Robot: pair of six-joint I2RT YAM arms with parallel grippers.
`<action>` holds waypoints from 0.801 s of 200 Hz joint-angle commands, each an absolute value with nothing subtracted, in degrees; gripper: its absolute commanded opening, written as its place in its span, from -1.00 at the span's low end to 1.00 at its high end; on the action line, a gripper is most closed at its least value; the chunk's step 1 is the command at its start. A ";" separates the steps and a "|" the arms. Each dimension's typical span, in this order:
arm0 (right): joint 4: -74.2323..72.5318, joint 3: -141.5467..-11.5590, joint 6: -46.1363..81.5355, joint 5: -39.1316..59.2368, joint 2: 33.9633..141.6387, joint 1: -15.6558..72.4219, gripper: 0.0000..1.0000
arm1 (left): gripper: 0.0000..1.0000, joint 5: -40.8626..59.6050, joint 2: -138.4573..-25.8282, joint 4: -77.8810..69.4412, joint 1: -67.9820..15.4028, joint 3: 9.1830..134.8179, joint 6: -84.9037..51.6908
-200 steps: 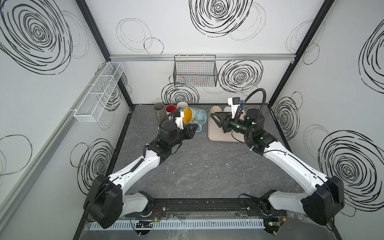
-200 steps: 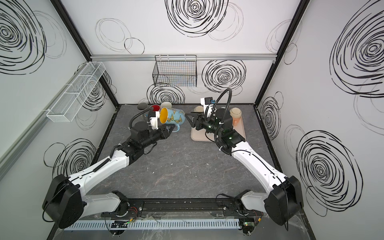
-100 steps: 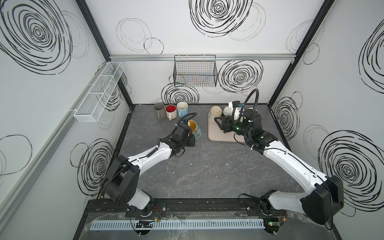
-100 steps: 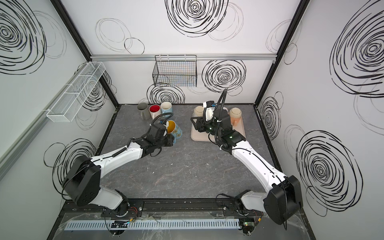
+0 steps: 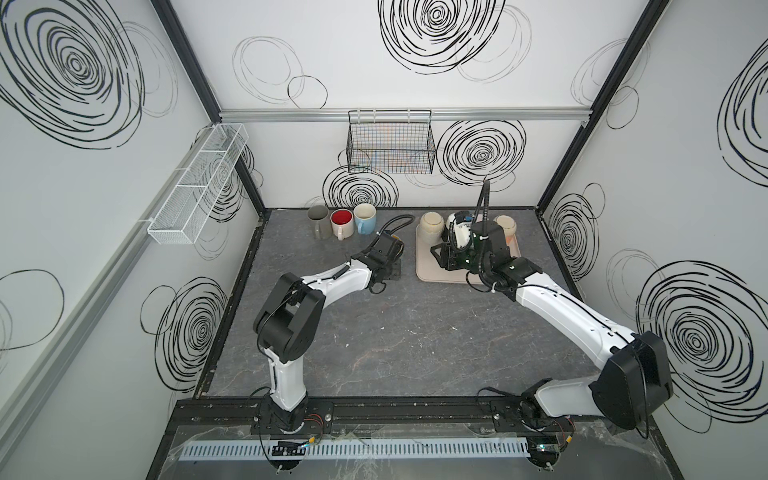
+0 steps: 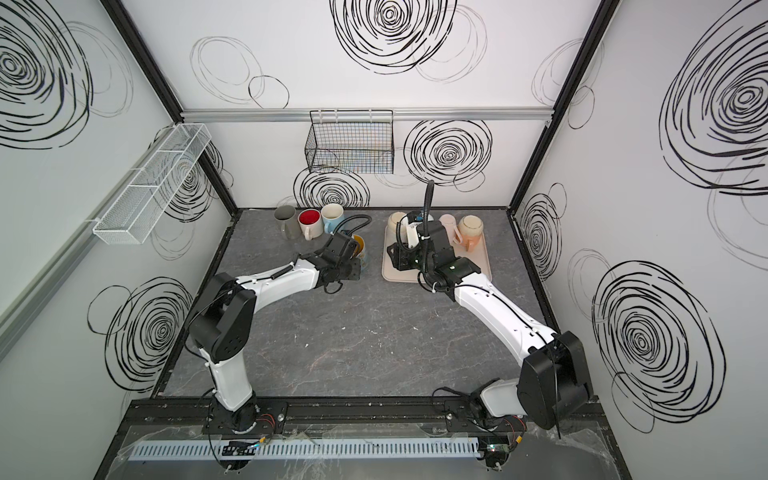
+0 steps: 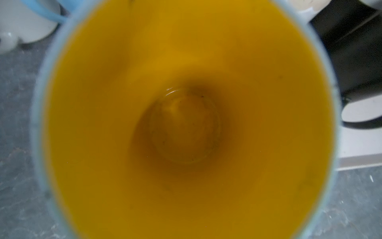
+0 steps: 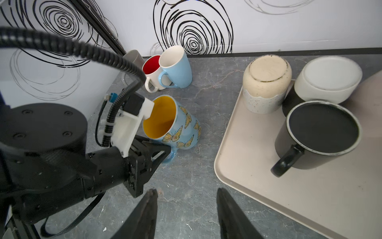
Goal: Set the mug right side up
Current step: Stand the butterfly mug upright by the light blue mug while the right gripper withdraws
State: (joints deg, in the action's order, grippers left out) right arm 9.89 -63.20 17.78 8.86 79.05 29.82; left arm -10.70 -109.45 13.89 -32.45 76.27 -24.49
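Well, left gripper [image 8: 165, 154] is clamped shut on the handle of the butterfly mug [image 8: 183, 126], which is pale blue outside with yellow butterflies, orange-yellow inside, mouth up. It is held tilted above the grey marbled table [image 8: 192, 182], near three upright mugs [image 8: 152, 66] at the back wall and beside the beige tray [image 8: 248, 186] (upside-down mugs on it). I see white walls [image 8: 268, 27] scribbled with black spirals. Right gripper [image 8: 187, 202] hangs over the table beside the tray's edge, jaws parted, holding nothing.
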 commanded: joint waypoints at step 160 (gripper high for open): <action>10.93 -63.92 17.02 6.95 81.56 28.70 -0.01 | -0.93 -10.66 -132.33 8.95 -24.05 110.48 -22.73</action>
State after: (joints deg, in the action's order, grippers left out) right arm 11.77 -63.75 16.91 7.01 81.19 28.95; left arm -12.91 -131.33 17.54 -26.35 106.17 -21.71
